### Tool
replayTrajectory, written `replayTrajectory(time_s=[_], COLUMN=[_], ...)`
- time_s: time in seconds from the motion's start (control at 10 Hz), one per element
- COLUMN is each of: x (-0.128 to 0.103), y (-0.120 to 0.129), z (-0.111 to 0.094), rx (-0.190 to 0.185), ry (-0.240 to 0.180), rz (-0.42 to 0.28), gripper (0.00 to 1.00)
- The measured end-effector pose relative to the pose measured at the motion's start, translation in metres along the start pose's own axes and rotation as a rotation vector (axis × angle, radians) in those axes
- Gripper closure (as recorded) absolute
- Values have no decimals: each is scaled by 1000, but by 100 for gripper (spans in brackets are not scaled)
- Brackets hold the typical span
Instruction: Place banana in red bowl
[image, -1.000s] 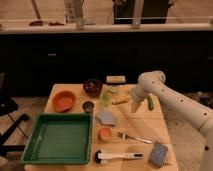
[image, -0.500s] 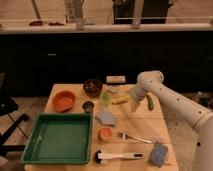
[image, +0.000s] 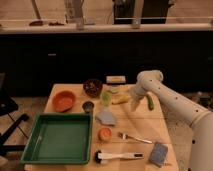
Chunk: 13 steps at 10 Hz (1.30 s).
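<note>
The banana (image: 120, 100) lies yellow and slightly curved on the wooden table (image: 150, 125), right of centre at the back. My gripper (image: 133, 103) hangs at the end of the white arm just right of the banana's end, pointing down, open, with nothing held in it. The red bowl (image: 64, 101) sits on the left side of the table, round, orange-red and with nothing inside, well apart from the gripper.
A maroon bowl (image: 93, 87), a small dark cup (image: 88, 106) and a pale green item (image: 106, 97) stand between bowl and banana. A green vegetable (image: 149, 102) lies right of the gripper. In front are a green tray (image: 60, 137), grey cloth (image: 106, 118), fork (image: 134, 137), brush (image: 118, 156) and blue sponge (image: 159, 153).
The gripper has drifted slightly left and down toward the banana. Nothing on the table has moved.
</note>
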Motion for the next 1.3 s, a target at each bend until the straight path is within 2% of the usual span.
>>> replayTrajectory(time_s=[0.6,1.0,1.3], x=[1,0,8], y=[-12,-18,-17], z=[24,34,38], rx=[-2,-22,-49], ry=[-9,-16,-15], rz=[4,0,14], gripper=[20,20,20])
